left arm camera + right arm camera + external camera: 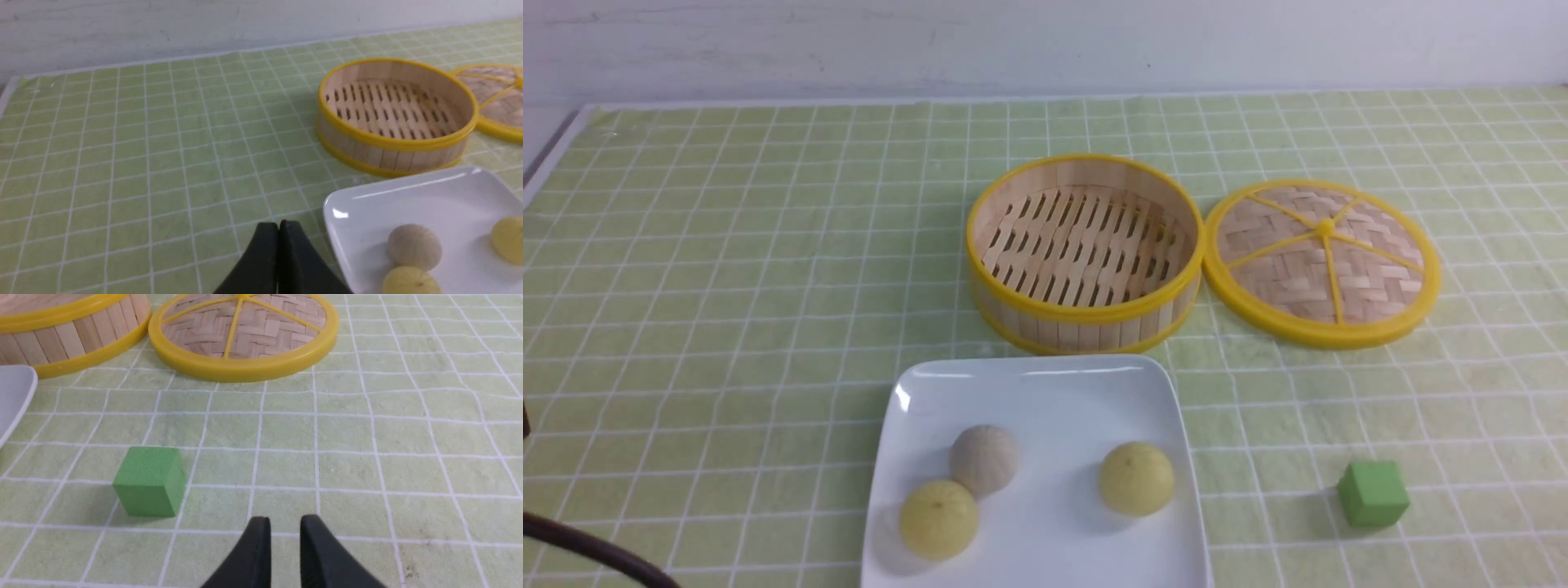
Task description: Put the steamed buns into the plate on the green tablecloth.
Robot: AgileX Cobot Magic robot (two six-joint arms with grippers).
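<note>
All three steamed buns lie in the white square plate [1045, 392] on the green tablecloth [727, 286]: a whitish-grey one [984, 457], a pale yellow one [938, 518] touching it, and another yellow one [1137, 478] apart to the right. My left gripper [278, 228] is shut and empty, held high above the table, well away from the plate [408, 196] and the grey bun [414, 246]. In the right wrist view my right gripper [285, 522] stands over bare cloth, its fingers slightly apart with nothing between them. Neither gripper's fingers show in the front view.
An open bamboo steamer [1085, 253] with yellow rims stands behind the plate, and its woven lid [1323, 261] lies beside it on the right. A green cube [1373, 493] sits right of the plate, near my right gripper [149, 481]. A dark cable [580, 549] crosses the front left corner.
</note>
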